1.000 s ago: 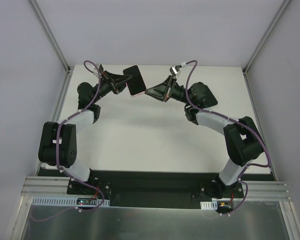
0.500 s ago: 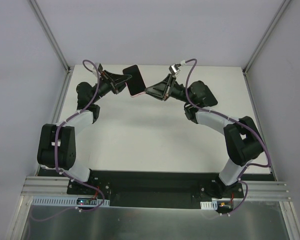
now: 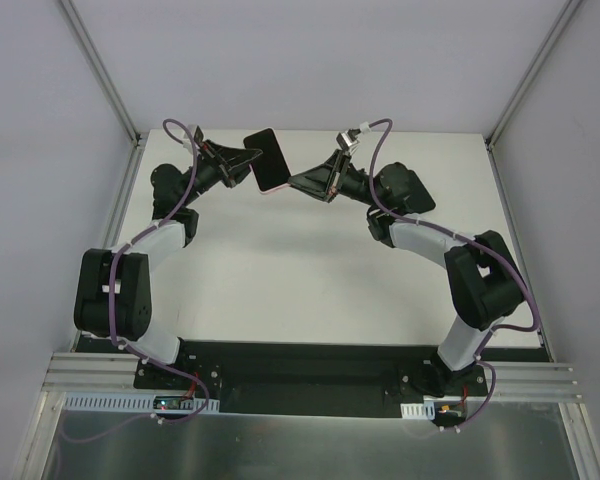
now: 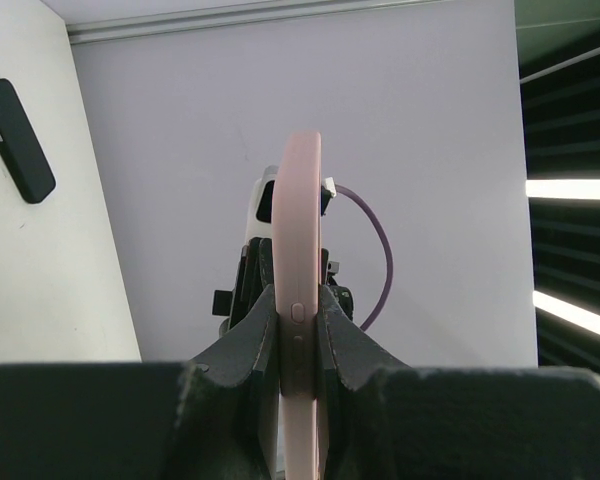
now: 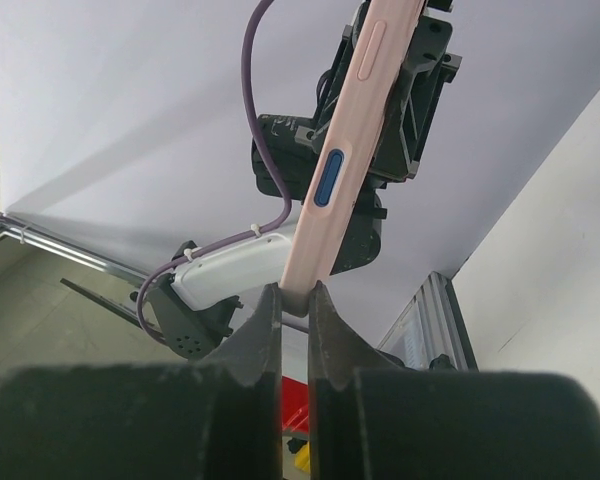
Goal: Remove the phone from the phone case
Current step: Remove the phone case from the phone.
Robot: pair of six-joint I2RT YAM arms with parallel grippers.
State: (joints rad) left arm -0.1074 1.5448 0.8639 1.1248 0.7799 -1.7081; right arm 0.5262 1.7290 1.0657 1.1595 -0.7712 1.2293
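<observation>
The phone case (image 4: 302, 230) is a salmon-pink shell held in the air over the far side of the table, edge-on in both wrist views. In the top view the phone (image 3: 263, 152) shows as a black face inside the case's pink rim (image 3: 273, 187). My left gripper (image 4: 300, 300) is shut on the case's front and back faces at one long edge, beside a side button. My right gripper (image 5: 295, 295) is shut on the case's end (image 5: 345, 130), with a blue button further up that edge. From above, the left gripper (image 3: 248, 165) and right gripper (image 3: 294, 182) face each other across the case.
A black oblong thing (image 4: 15, 140) with rounded corners lies on the white table surface, seen in the left wrist view and, partly hidden, in the top view. Pale walls and an aluminium frame (image 3: 105, 70) enclose the white table (image 3: 300, 280). Both arms reach to the far edge.
The held case and both grippers have hardly moved. The right gripper's fingers have closed on the case's end.
</observation>
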